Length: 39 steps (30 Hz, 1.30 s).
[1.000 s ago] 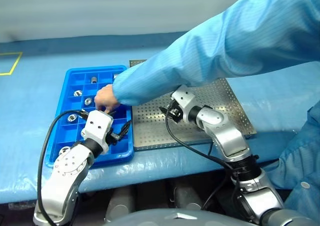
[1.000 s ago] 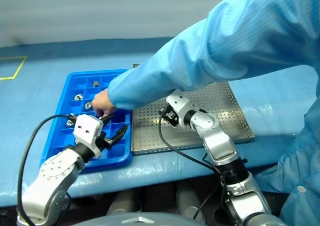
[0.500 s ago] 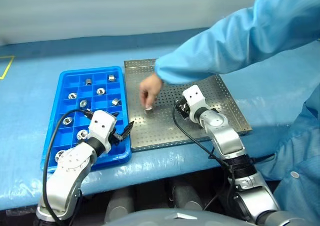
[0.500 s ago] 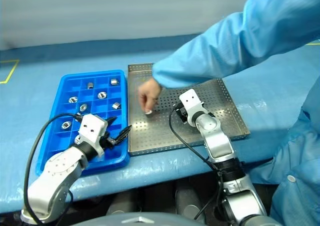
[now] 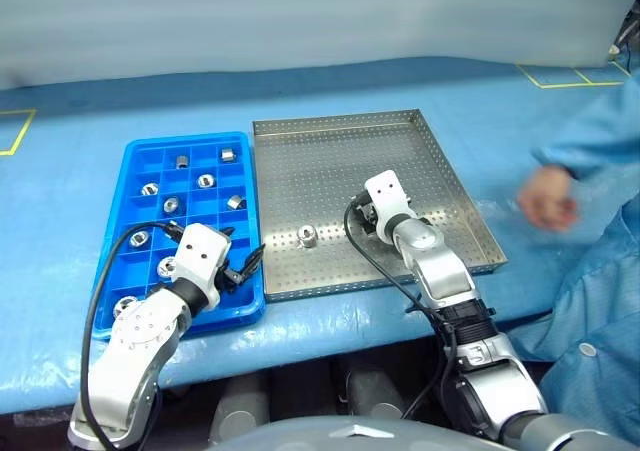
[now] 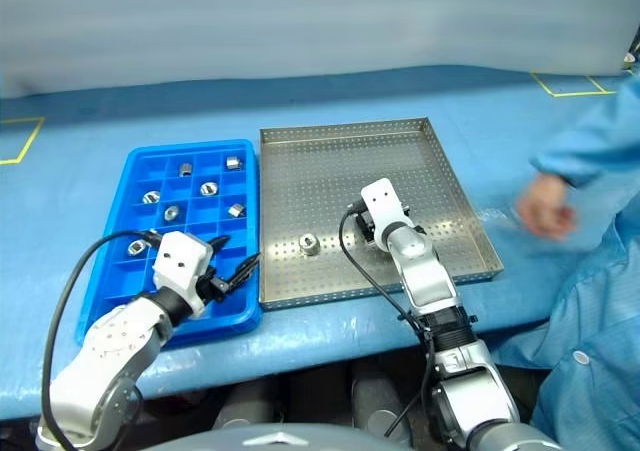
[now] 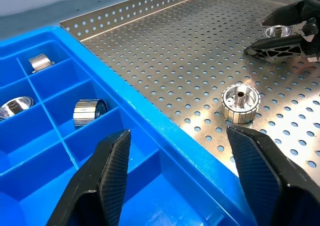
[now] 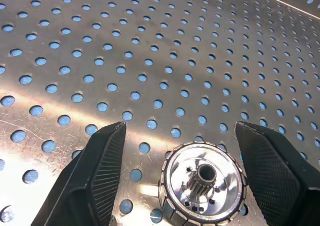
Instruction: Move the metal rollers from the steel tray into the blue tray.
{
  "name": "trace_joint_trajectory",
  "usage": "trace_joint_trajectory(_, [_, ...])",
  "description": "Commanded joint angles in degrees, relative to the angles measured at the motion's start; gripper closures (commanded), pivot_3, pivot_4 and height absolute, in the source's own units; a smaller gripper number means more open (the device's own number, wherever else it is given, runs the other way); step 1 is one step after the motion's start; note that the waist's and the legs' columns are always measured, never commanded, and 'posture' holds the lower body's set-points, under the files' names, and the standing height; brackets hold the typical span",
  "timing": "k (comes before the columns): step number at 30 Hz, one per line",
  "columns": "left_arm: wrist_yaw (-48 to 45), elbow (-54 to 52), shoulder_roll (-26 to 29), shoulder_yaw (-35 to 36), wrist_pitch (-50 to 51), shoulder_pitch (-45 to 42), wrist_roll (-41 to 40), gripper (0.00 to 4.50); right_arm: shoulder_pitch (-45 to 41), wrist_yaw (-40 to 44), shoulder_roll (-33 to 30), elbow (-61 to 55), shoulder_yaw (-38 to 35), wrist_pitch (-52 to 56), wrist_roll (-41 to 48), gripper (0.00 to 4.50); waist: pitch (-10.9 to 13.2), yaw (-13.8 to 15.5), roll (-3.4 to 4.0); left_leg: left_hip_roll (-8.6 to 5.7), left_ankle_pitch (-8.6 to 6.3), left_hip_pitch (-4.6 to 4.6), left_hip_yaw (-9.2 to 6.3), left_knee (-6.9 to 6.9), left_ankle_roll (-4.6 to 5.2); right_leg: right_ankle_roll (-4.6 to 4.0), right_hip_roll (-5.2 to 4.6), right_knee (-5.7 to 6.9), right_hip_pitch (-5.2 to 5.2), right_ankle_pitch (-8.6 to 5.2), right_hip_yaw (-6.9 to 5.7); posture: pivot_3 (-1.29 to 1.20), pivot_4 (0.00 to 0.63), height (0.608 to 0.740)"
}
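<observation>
Withdrawn from the steel tray (image 5: 420, 151), the person's hand (image 5: 545, 199) left two rollers there. Right gripper (image 8: 182, 178) jaws stand apart astride one roller (image 8: 202, 183); left gripper (image 7: 175, 181) jaws apart over the blue tray (image 5: 140, 161). Off-centre closing could tip the roller away.

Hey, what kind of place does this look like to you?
Probably a cleanroom-style parts-sorting workbench: a perforated steel tray, a blue tray holding metal rollers, and a person's blue protective sleeve.

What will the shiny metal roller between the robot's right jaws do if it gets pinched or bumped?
The roller looks like solid polished metal, so it is probably stiff and heavy for its size. Its smooth shine could make it slippery. It stands on its flat end on the steel tray, so a bump would likelier slide it than roll it.
</observation>
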Motion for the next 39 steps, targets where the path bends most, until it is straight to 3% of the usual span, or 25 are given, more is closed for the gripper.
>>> trace_joint_trajectory(1, [0.1, -2.4, 0.5, 1.0, -0.4, -0.7, -0.3, 1.17, 1.0, 0.5, 0.1, -2.8, 0.6, 1.3, -0.5, 2.07, 0.0, 0.0, -0.02, 0.0, 0.0, 0.0, 0.0, 0.0, 0.0, 0.0, 0.0, 0.0, 0.0, 0.0, 0.0, 0.01, 0.15, 0.74])
trace_joint_trajectory(3, [-0.1, -2.4, 0.6, 1.1, -0.4, -0.8, -0.4, 1.17, 1.4, 0.8, 0.4, -4.1, 1.0, 1.8, -0.6, 2.71, 0.0, -0.2, -0.01, 0.0, 0.0, 0.0, 0.01, 0.0, 0.0, 0.0, 0.0, -0.01, 0.0, 0.0, 0.0, 0.01, 0.15, 0.74])
trace_joint_trajectory(4, [-0.1, -2.3, 0.7, 1.1, -0.4, -0.8, -0.4, 1.17, 1.6, 1.0, 0.6, -4.8, 1.1, 1.9, -0.6, 2.8, 0.0, -0.4, -0.01, 0.01, 0.0, 0.01, 0.02, -0.01, 0.0, 0.0, 0.01, -0.01, -0.01, 0.0, 0.01, 0.01, 0.15, 0.74])
trace_joint_trajectory(10, [-0.4, -2.2, 1.2, 1.7, -0.2, -1.2, -0.7, 1.17, 2.1, 2.6, 1.9, -8.5, 1.0, 1.9, 0.8, 2.8, 0.0, -0.5, 0.0, 0.03, 0.0, 0.0, -0.01, -0.03, 0.0, -0.01, 0.05, 0.01, -0.03, -0.01, 0.0, 0.0, 0.15, 0.74])
trace_joint_trajectory(20, [5.5, -2.3, 4.1, 13.5, 3.7, 1.1, 3.7, 1.17, -0.3, 19.6, 5.6, -24.8, 8.2, 1.2, 15.0, 2.8, 0.0, -0.6, 0.01, 0.11, 0.0, -0.1, -0.14, -0.14, 0.0, 0.02, 0.1, 0.05, -0.19, 0.01, -0.12, 0.04, 0.15, 0.74])
trace_joint_trajectory(26, [7.4, -3.9, 4.1, 17.0, 6.7, 4.5, 6.1, 1.17, -7.0, 21.2, 10.6, -13.4, 15.3, -6.2, 12.2, 2.8, 0.0, 0.0, -0.01, 0.1, 0.0, -0.08, -0.2, -0.09, -0.01, -0.05, 0.03, 0.05, -0.18, -0.03, -0.14, 0.08, 0.15, 0.74])
trace_joint_trajectory(33, [5.4, -8.7, 2.7, 17.3, 4.2, 12.1, 5.2, 1.17, -15.1, 22.9, 17.9, 5.5, 17.5, -16.1, 9.9, 2.8, 0.0, 2.2, -0.1, 0.11, 0.01, -0.15, -0.17, -0.15, -0.03, -0.28, -0.11, 0.02, -0.28, 0.11, -0.14, 0.19, 0.15, 0.74])
trace_joint_trajectory(39, [5.0, -10.7, 1.2, 15.8, 2.3, 15.9, 5.5, 1.17, -18.1, 23.7, 22.0, 14.5, 17.7, -20.8, 8.8, 2.8, 0.0, 4.1, -0.11, 0.1, 0.03, -0.2, -0.16, -0.2, -0.08, -0.37, -0.1, 0.02, -0.3, 0.07, -0.24, 0.23, 0.15, 0.74])
